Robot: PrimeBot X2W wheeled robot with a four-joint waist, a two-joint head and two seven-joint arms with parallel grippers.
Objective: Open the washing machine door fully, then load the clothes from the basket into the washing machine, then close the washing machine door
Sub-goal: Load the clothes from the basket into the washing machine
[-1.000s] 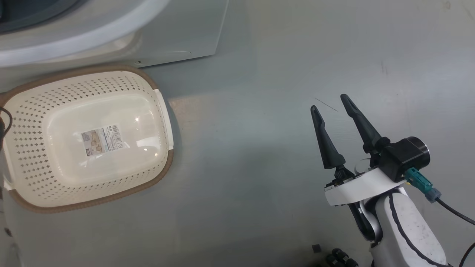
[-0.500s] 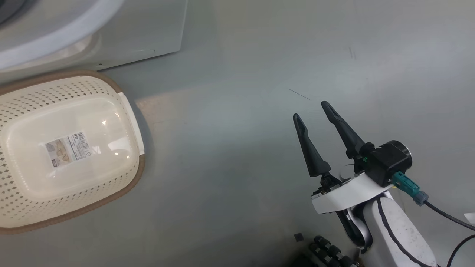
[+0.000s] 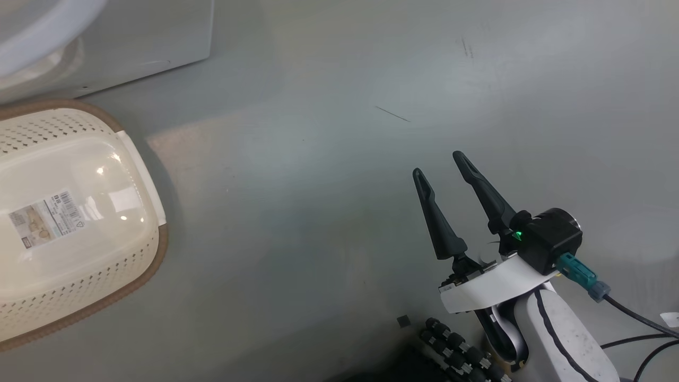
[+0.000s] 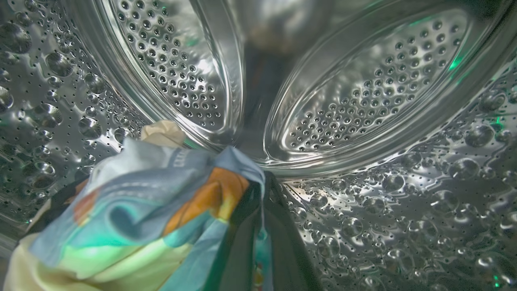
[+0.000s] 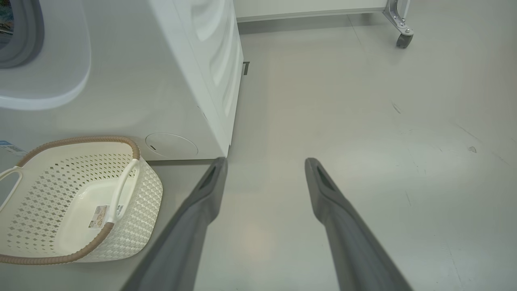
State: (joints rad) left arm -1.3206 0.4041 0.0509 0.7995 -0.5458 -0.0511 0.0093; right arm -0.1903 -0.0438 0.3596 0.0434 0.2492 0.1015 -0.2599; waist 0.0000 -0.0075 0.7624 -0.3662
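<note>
On scuffed grey floor (image 3: 318, 239): basket (image 5: 149, 210) beside washing machine (image 5: 161, 93), caster wheel (image 5: 400, 40) beyond.

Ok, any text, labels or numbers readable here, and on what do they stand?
Nothing legible.
The sticker on the basket floor: barcode and fine print, too small.
The blue label on the washing machine: blurred.
Dark marks on the clothes: illegible.

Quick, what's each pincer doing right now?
Left pincer: closed on the clothes, inside the drum.
Right pincer: open, holding nothing.
</note>
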